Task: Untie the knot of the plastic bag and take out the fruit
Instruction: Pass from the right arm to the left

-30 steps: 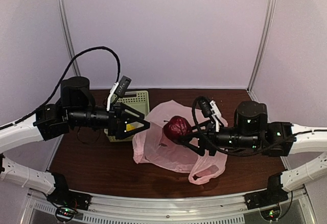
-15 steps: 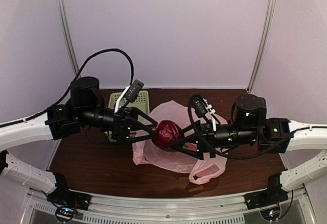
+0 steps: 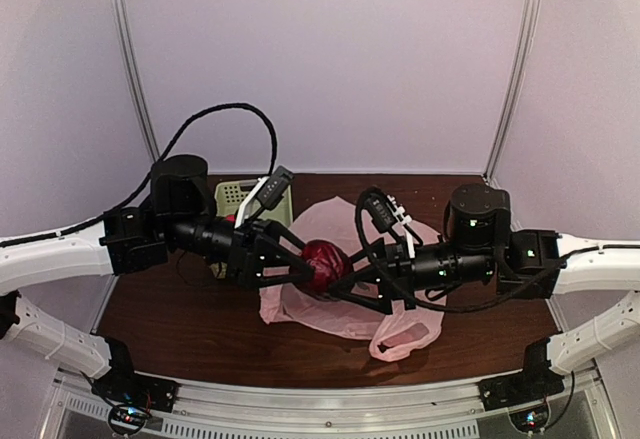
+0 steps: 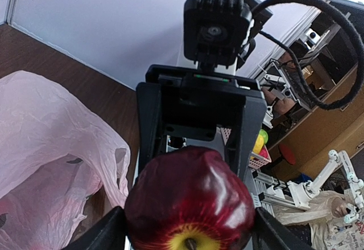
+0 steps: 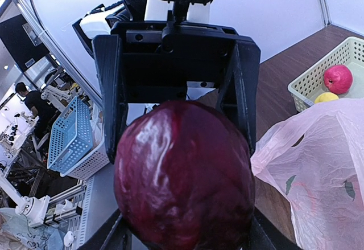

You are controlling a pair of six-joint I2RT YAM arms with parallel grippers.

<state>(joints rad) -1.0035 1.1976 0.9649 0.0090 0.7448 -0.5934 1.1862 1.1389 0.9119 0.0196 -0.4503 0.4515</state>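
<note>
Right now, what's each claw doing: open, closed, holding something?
Left gripper: jaws either side of the apple; gripping or not, cannot be told.
Right gripper: closed on the apple.

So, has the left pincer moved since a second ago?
Yes. The left pincer has shifted right, away from the basket, and its fingers now flank the apple.

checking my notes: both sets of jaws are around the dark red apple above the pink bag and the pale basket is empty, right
Not quite. The basket is not empty: the right wrist view shows a pinkish-red fruit and a yellow fruit in it. The rest stands: both sets of jaws are around the dark red apple above the pink bag.
</note>
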